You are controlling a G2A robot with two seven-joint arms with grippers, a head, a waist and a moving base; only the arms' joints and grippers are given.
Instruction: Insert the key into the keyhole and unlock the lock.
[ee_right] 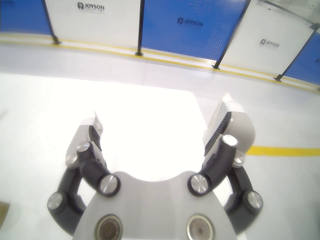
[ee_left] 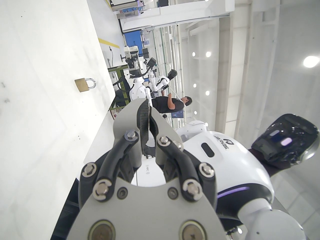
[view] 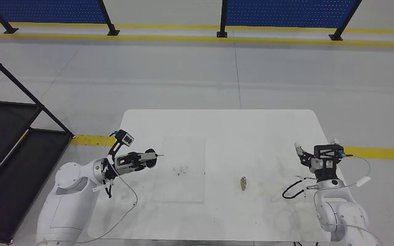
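Observation:
A brass padlock point(view: 244, 182) with a silver shackle lies flat on the white table point(view: 258, 132), right of centre; the left wrist view shows the padlock point(ee_left: 85, 84) well beyond the fingers. My left gripper point(view: 154, 157) hovers over the table's left part, turned sideways and pointing toward the padlock. It is shut on the key point(ee_left: 149, 112), a thin metal blade pinched between the pads, and the key's tip point(view: 160, 155) sticks out. My right gripper point(view: 317, 147) stands open near the table's right edge, with nothing between its fingers point(ee_right: 226, 123).
A clear mat point(view: 178, 184) with a few dark specks covers the table's middle left. A black cable point(view: 295, 187) loops beside the right arm. A black rack point(view: 24, 147) stands on the floor left of the table.

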